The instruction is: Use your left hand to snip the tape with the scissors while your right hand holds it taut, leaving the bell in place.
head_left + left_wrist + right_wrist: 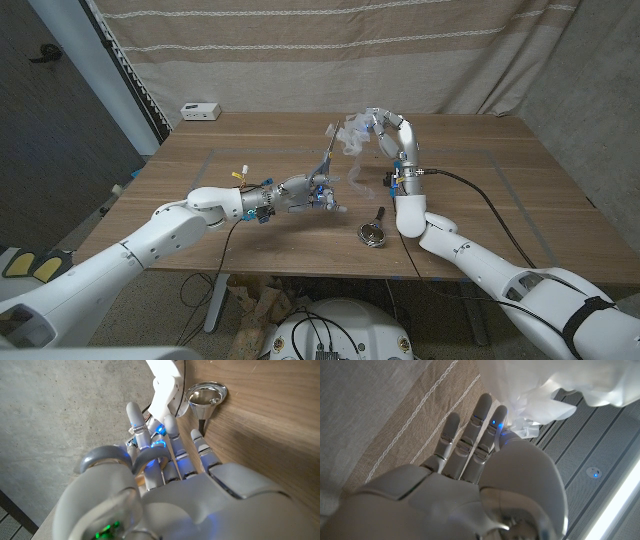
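Note:
My left hand (pixel 305 194) grips the scissors (pixel 322 172) over the middle of the table, their blades slanting up and away. The grey handle loops (pixel 131 458) sit around its fingers in the left wrist view. My right hand (pixel 388 132) is raised above the table's far half and holds a crumpled wad of clear tape (pixel 353 131). That tape (pixel 555 395) bunches by the thumb of my right hand (pixel 480 465) in the right wrist view. The blade tips reach up close to the tape's left end. A silver bell (pixel 373 233) lies on the table near the right forearm, also seen as the bell (pixel 205 394).
A small white box (pixel 200 110) sits at the table's far left corner. Grey tape marks (pixel 212 153) outline patches on the wood. A striped curtain (pixel 330 40) hangs behind the table. My right forearm (pixel 408 195) stands upright just to the right of the bell.

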`<state>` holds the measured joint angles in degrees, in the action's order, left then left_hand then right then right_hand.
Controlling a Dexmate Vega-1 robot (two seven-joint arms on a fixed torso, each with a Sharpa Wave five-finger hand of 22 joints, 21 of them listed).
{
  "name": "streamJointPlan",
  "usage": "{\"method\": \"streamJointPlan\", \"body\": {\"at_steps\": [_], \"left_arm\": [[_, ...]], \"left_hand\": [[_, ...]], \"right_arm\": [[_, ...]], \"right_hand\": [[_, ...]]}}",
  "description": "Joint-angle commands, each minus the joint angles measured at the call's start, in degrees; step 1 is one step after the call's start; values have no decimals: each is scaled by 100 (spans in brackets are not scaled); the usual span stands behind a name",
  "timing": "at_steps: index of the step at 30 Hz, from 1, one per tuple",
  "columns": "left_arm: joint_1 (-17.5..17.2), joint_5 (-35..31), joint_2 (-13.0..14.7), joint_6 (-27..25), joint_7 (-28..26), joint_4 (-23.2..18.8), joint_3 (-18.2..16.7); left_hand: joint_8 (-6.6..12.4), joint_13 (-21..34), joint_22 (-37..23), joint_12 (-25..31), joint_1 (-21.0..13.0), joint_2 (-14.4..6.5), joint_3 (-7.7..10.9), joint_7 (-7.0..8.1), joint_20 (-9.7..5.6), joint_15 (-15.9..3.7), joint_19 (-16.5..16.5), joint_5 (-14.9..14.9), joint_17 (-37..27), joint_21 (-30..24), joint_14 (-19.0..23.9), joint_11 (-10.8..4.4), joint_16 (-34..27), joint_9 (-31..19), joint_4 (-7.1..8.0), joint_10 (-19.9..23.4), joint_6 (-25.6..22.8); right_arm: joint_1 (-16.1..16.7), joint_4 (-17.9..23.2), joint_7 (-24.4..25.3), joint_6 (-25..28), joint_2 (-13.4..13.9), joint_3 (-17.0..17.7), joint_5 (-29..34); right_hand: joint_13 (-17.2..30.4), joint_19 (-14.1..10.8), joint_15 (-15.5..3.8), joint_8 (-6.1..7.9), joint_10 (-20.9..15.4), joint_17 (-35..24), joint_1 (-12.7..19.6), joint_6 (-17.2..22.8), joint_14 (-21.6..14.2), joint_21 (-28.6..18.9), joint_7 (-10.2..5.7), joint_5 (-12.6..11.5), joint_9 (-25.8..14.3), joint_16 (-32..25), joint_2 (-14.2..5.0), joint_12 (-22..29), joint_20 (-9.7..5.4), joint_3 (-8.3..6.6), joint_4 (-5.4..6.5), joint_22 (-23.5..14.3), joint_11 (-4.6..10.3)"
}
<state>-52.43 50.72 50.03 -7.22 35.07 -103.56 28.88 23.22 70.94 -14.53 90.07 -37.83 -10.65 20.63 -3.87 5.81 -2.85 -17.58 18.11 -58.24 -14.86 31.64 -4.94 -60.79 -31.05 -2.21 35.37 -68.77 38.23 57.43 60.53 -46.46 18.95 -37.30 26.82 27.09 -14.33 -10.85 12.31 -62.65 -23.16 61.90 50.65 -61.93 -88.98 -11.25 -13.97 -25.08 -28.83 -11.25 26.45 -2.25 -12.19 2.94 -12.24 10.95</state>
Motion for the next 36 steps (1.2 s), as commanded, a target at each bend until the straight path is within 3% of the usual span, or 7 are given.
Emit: {"method": "streamJointPlan", "body": {"at_steps": [1,10,16,30,34,36], "left_arm": [[-139,-3,38,162,-83,-72,-81],[-474,-29,188,434,-267,-261,-236],[-756,-2,250,686,-425,-368,-378],[-995,106,429,905,-499,-404,-654],[-1085,-320,564,967,-970,-607,-721],[-1030,-257,449,1082,-770,-466,-664]], "left_hand": [[57,22,-27,29,-98,-42,178,5,-61,-636,-14,-70,-24,-25,70,-329,47,-19,81,374,-78],[50,23,-34,32,-92,1,292,5,-58,-639,-11,-181,-65,-36,104,-331,68,-4,93,405,-99],[68,24,-40,32,-87,44,380,-21,-60,-635,-2,-279,-102,-43,125,-335,86,-8,86,427,-154],[76,26,-47,35,-75,89,507,-21,-53,-645,-2,-430,-151,-58,175,-323,110,11,56,490,-223],[73,25,-50,33,-67,99,548,-26,-51,-643,2,-475,-159,-62,190,-319,124,15,48,500,-229],[76,25,-51,32,-64,103,559,-17,-54,-647,4,-489,-162,-63,195,-324,127,19,45,502,-244]], "right_arm": [[32,26,-78,115,11,38,-112],[1,-57,-76,97,-9,14,-124],[86,163,-189,255,43,14,-120],[310,601,-413,715,-1,130,-355],[403,728,-526,789,-4,170,-487],[459,798,-562,843,-9,192,-531]], "right_hand": [[18,-65,-265,4,-66,-17,-21,45,-66,0,19,-37,-20,18,16,-24,-890,0,-2,-13,9],[6,-71,-266,4,-90,-16,-22,49,-76,0,31,-37,-19,19,16,-30,-892,1,-5,-10,11],[6,-66,-266,1,-94,-14,-23,42,-77,5,35,-37,-18,22,17,-34,-890,2,-6,-7,2],[9,-68,-265,4,-103,-17,-24,53,-90,8,52,-36,-17,22,15,-43,-890,1,-11,-2,9],[-2,-60,-265,0,-107,-20,-25,44,-96,14,46,-35,-17,20,22,-51,-889,4,-13,2,-5],[-3,-53,-265,4,-116,-18,-26,54,-97,19,56,-35,-16,22,24,-51,-888,6,-14,5,-4]]}}
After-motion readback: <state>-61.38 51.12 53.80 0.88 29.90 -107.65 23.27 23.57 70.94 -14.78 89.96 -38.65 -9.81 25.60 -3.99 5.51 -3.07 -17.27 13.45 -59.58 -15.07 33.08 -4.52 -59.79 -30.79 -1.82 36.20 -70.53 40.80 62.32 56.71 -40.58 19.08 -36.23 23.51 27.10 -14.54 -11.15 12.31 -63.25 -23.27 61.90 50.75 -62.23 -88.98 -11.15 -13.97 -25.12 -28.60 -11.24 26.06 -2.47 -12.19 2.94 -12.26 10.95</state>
